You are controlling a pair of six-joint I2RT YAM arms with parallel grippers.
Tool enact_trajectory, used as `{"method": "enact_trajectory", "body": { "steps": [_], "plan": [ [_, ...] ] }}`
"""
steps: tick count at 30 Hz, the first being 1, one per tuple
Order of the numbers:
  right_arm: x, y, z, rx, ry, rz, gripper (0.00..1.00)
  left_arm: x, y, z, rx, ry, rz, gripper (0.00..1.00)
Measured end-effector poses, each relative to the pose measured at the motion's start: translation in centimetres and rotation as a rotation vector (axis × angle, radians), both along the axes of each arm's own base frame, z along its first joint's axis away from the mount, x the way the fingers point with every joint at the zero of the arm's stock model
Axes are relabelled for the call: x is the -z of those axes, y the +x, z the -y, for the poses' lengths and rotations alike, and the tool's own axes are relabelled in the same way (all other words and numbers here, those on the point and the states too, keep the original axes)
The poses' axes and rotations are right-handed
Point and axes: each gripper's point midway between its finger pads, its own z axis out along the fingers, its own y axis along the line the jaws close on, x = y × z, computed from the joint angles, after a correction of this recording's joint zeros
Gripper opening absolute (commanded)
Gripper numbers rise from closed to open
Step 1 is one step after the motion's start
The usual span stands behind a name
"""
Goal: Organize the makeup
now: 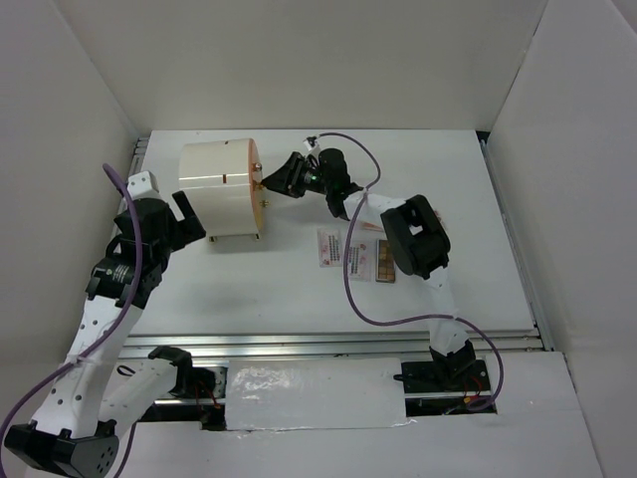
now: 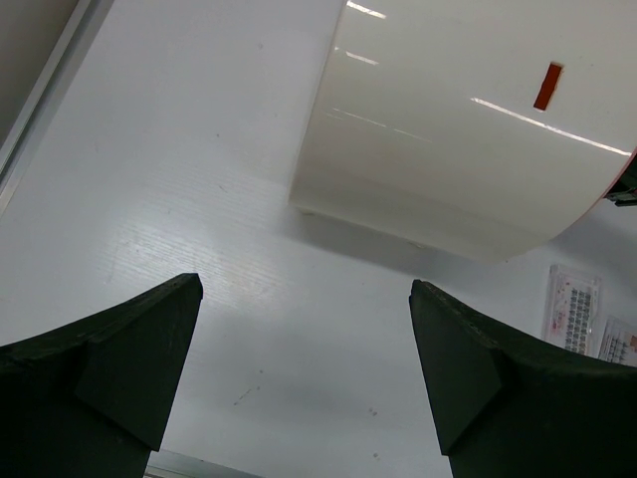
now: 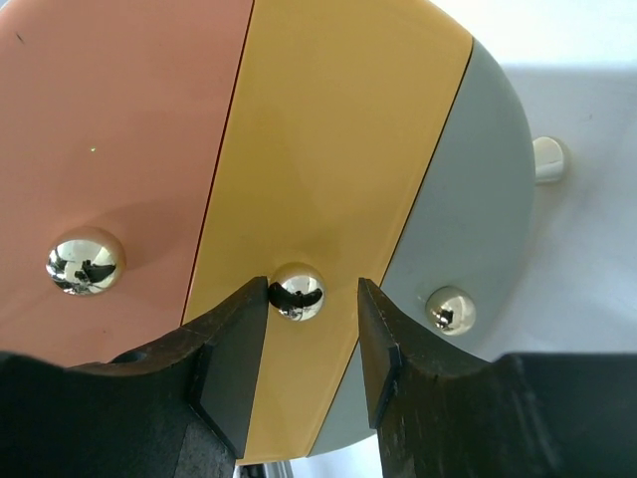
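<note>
Top view: the cream cylindrical drawer box (image 1: pixel 221 184) is lying on its side toward the far left of the white table (image 1: pixel 468 199). The right gripper (image 1: pixel 267 184) is pointing at its round face. The left gripper (image 1: pixel 187 221) is hanging just beside the box's near left side. The makeup packets (image 1: pixel 333 246) and a brown eyeshadow palette (image 1: pixel 382 262) are lying mid-table, partly under the right arm.

Left wrist: the left gripper (image 2: pixel 304 339) is standing wide apart over bare table. The box (image 2: pixel 468 129) is showing a small orange-red mark (image 2: pixel 547 87). The packets (image 2: pixel 572 311) are carrying rows of print too small to read.

Right wrist: the right gripper (image 3: pixel 312 299) is straddling the gold ball knob (image 3: pixel 297 291) of the yellow drawer (image 3: pixel 328 129), jaws apart and not pinching it.
</note>
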Motion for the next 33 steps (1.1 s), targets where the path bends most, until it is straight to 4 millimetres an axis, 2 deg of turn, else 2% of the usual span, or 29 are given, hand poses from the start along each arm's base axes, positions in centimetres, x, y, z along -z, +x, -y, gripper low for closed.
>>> {"method": "enact_trajectory", "body": {
  "steps": [6, 10, 18, 33],
  "plan": [
    [0.1, -0.2, -0.3, -0.028, 0.028, -0.003, 0.45, 0.0, 0.0, 0.1, 0.004, -0.001, 0.000, 0.99],
    [-0.2, -0.3, -0.5, -0.045, 0.052, -0.003, 0.35, 0.1, 0.1, 0.1, 0.008, -0.001, -0.003, 1.00],
    [-0.2, -0.1, 0.1, -0.062, 0.103, -0.003, 0.29, 0.2, 0.2, 0.3, 0.020, -0.001, -0.010, 0.99],
    [0.0, 0.6, 5.1, -0.051, 0.143, -0.004, 0.30, 0.3, 0.2, 0.3, 0.027, 0.009, -0.013, 0.99]
  ]
}}
